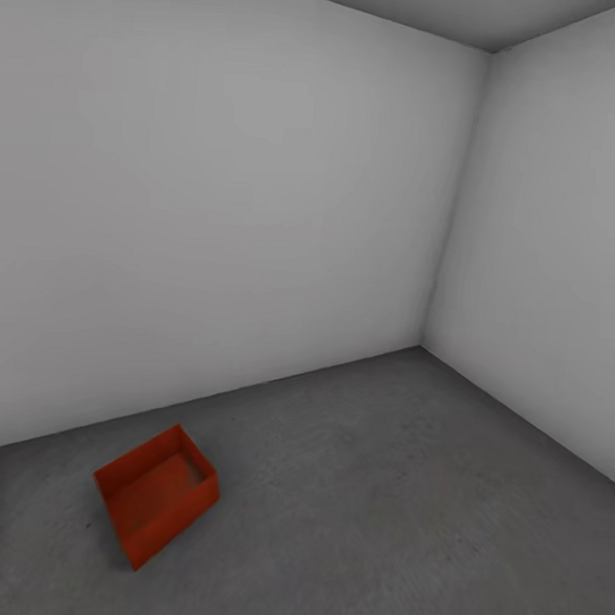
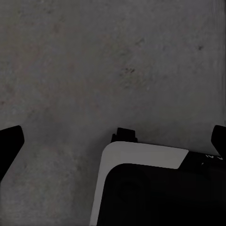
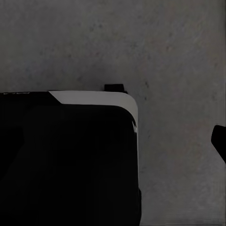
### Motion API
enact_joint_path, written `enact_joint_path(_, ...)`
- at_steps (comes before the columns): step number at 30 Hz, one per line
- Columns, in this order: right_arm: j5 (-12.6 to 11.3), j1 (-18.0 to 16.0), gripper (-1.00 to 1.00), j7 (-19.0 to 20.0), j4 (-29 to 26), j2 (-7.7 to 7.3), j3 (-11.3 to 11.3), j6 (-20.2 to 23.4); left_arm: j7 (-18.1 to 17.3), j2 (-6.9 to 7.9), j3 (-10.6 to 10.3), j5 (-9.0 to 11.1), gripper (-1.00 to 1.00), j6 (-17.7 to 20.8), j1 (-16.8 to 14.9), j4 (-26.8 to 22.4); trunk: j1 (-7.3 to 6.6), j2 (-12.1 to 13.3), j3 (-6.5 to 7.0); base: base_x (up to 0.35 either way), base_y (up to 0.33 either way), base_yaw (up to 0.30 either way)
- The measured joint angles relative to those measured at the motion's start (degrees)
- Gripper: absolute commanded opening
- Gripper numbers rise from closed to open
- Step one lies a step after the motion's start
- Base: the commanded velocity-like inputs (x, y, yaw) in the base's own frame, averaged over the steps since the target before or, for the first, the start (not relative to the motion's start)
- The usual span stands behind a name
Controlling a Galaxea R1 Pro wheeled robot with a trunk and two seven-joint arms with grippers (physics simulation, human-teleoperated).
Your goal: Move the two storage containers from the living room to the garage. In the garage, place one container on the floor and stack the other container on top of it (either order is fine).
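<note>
Grey concrete floor [image 1: 378, 525], one red-orange container [image 1: 156, 495] near white walls [image 1: 215, 178]; left pincer [image 2: 113, 141] spread, right unclear.

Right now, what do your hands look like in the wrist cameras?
The left hand ends in two plain, matte black fingertips with blunt, angled ends and no markings that I can make out. The right fingertip is the same matte black.

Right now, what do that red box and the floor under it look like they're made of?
Storage container: looks like rigid plastic, matte; uniform red-orange, thin straight walls, no lid or sheen. Floor: looks like smooth concrete; mottled dark grey with faint specks, seamless. Since this is a render, both are guesses from appearance.
</note>
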Motion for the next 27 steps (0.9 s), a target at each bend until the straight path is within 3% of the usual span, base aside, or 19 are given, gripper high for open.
enact_joint_path(27,-0.44,0.0,1.0,-0.08,0.0,-0.27,0.0,0.05,0.0,-0.03,0.01,0.02,1.0,0.0,0.0,0.0,0.0,0.0,0.0,0.0,0.0,-0.296)
